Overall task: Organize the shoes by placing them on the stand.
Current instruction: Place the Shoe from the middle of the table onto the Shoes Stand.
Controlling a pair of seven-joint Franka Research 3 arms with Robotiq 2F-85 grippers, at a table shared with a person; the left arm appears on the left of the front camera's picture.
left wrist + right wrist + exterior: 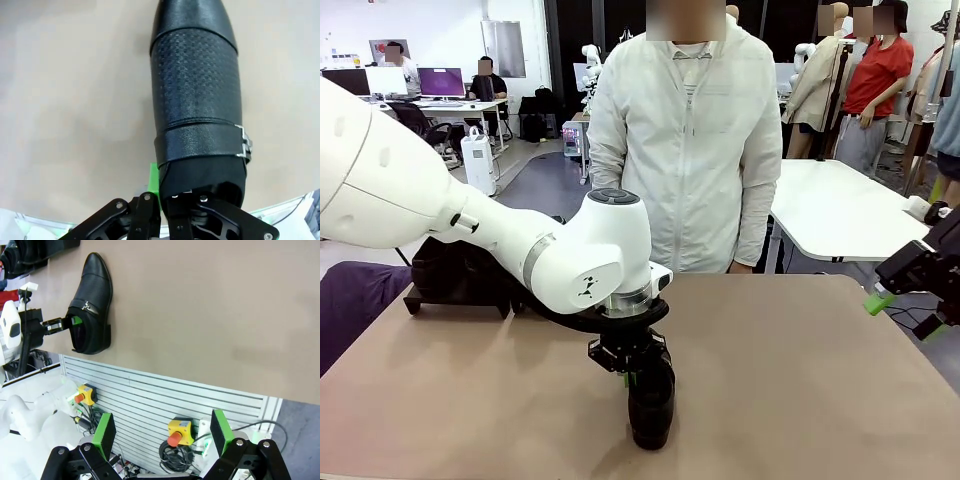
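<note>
Your left gripper (638,378) sits closest to the front camera, pointing straight down at the near middle of the tan counter (800,380), and it is closed on the heel opening of a black, slightly glossy leather slip-on shoe (651,405). From the left wrist view you see one green pad (154,184) pressed against the outside of the shoe's collar while the other finger goes inside the opening. That shoe (197,95) runs away from the gripper, with a textured upper, a smooth rounded toe and a small metal buckle on a strap. In the right wrist view the same shoe (91,305) lies sole-down on the counter with its low heel toward the counter's edge.

Behind your left arm, at the far left of the counter, you can see a low matte-black stand (455,280), partly hidden by the arm.

Your right gripper (162,432) hangs off the counter's right side, well apart from the shoe, with its green-padded fingers spread wide and nothing between them.

A person in a white zip jacket (685,140) stands at the far edge.
</note>
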